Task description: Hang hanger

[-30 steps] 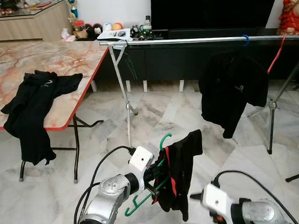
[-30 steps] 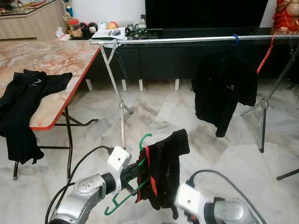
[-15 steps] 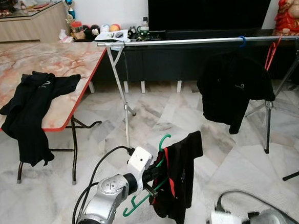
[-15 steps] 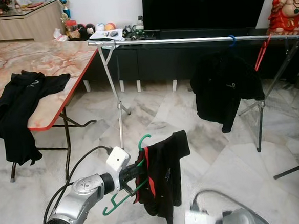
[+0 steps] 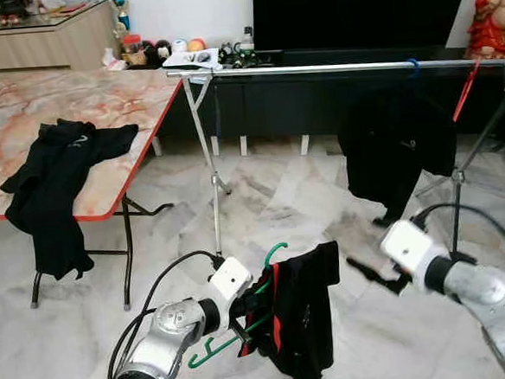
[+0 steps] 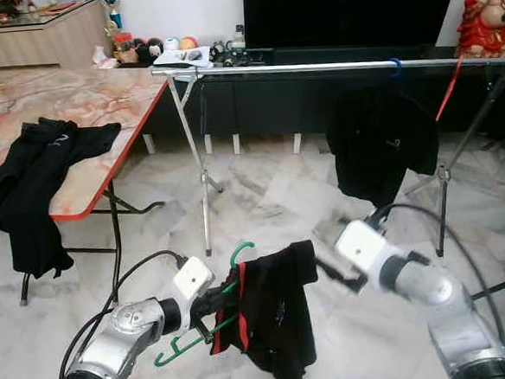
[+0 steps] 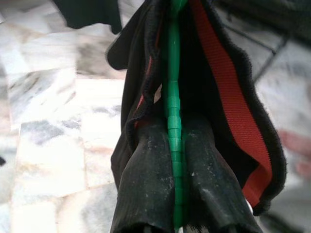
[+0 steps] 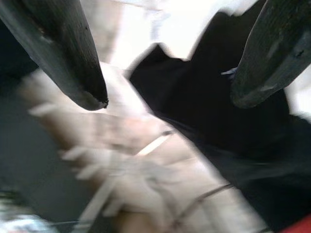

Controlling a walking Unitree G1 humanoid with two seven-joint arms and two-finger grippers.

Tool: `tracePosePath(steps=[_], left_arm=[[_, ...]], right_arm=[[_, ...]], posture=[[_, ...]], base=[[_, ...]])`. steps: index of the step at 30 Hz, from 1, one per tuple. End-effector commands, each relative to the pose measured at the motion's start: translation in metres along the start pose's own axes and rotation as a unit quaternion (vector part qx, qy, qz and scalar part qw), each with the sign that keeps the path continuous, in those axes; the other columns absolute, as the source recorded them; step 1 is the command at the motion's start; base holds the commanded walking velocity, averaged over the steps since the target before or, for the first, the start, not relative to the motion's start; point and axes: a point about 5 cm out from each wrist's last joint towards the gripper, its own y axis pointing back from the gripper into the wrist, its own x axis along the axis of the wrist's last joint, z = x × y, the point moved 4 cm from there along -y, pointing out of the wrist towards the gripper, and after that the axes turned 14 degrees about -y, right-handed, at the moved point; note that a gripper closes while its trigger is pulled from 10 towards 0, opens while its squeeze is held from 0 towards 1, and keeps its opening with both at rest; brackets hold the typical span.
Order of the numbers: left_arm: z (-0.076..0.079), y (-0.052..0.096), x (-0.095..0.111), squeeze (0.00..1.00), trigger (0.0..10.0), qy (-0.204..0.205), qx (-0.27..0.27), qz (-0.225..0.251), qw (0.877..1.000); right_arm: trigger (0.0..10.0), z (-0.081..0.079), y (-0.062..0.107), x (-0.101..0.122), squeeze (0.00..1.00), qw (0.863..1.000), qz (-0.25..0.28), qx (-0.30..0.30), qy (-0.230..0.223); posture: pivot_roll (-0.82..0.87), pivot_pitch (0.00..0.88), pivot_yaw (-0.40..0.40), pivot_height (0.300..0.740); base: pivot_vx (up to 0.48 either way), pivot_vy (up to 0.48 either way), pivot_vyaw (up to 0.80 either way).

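Note:
A green hanger [image 5: 275,249] carries a black garment with red trim [image 5: 307,324]. My left gripper [image 5: 248,306] is shut on the hanger's bar, low in front of me; the left wrist view has the green bar [image 7: 173,126] pinched between both fingers [image 7: 146,184]. Just right of the garment my right gripper [image 5: 362,270] is raised and open, holding nothing. Its wrist view, with the gripper [image 8: 170,103], looks at blurred black cloth [image 8: 218,121]. The silver clothes rail [image 5: 313,67] runs across ahead, well above and beyond both grippers.
On the rail hang a black shirt [image 5: 397,145] on a blue hanger [image 5: 413,65] and a red hanger [image 5: 467,92]. The rack's legs [image 5: 212,175] stand ahead. A marble table [image 5: 73,107] at left holds another black garment [image 5: 57,177].
My right arm dipped out of the bottom of the picture, then swung up to the right side of the garment. The left gripper has sunk slightly with the hanger.

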Motion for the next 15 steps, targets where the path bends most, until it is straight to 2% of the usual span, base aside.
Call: tracePosePath(steps=[1, 7, 11, 15], left_arm=[[0.004, 0.003, 0.000, 0.00, 10.0, -0.028, -0.028, 0.003, 0.999], [0.014, 0.007, 0.002, 0.00, 10.0, -0.077, -0.074, 0.016, 0.994], [0.023, 0.009, -0.008, 0.00, 10.0, -0.100, -0.116, -0.013, 0.988], [0.031, 0.006, -0.001, 0.00, 10.0, -0.091, -0.134, 0.005, 0.987]], right_arm=[[10.0, -0.009, 0.001, 0.002, 0.00, 0.998, -0.008, 0.064, 0.022], [10.0, -0.019, 0.005, -0.008, 0.00, 0.986, -0.049, 0.151, 0.059], [10.0, -0.017, 0.001, -0.006, 0.00, 0.981, -0.056, 0.166, 0.080], [10.0, -0.022, -0.002, -0.020, 0.00, 0.970, -0.095, 0.186, 0.121]], posture=[[0.03, 0.021, 0.019, 0.740], [0.03, 0.009, 0.011, 0.740], [0.03, 0.004, 0.009, 0.740], [0.03, 0.000, -0.007, 0.740]], base=[[0.000, 0.000, 0.00], [0.000, 0.000, 0.00], [0.000, 0.000, 0.00], [0.000, 0.000, 0.00]])
